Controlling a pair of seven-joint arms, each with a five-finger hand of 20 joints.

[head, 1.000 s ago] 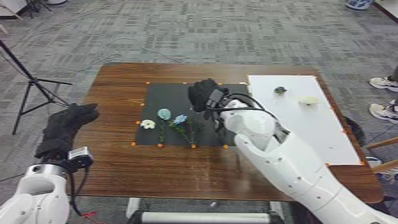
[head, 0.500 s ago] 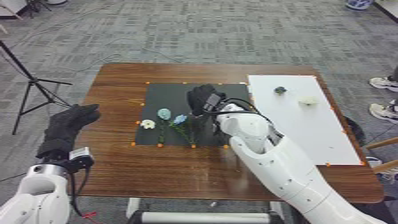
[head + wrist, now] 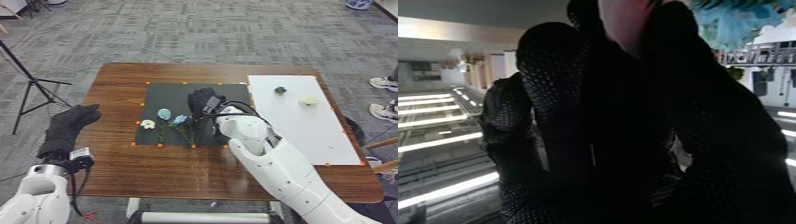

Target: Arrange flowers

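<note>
Head view first, and there was the change: the right hand had come down over the black mat, sinking closer to the tabletop, in a short, tidy move! Down at its near-left part lay the white flower, the pale green flower and the blue flower, blooms pointing away from the robot, and not one of them had shifted. Over on the white board, the dark flower and the cream flower had held their spots too. The left hand sat out at the tabletop's left edge, fingers loose, just as it was.

Now the right wrist view, and the fingers were closed against the thumb with a pink flower clamped between them, only a slice of it peeking out! A light blue bloom showed just beyond the thumb; whether it was one from the mat, nobody could tell.

So what did it mean? It looked like placing time: the pink one was probably being lined up beside the blue one. The danger was a dragged stem or a knocked neighbour, so a gentle lowering and a clean release seemed called for.
</note>
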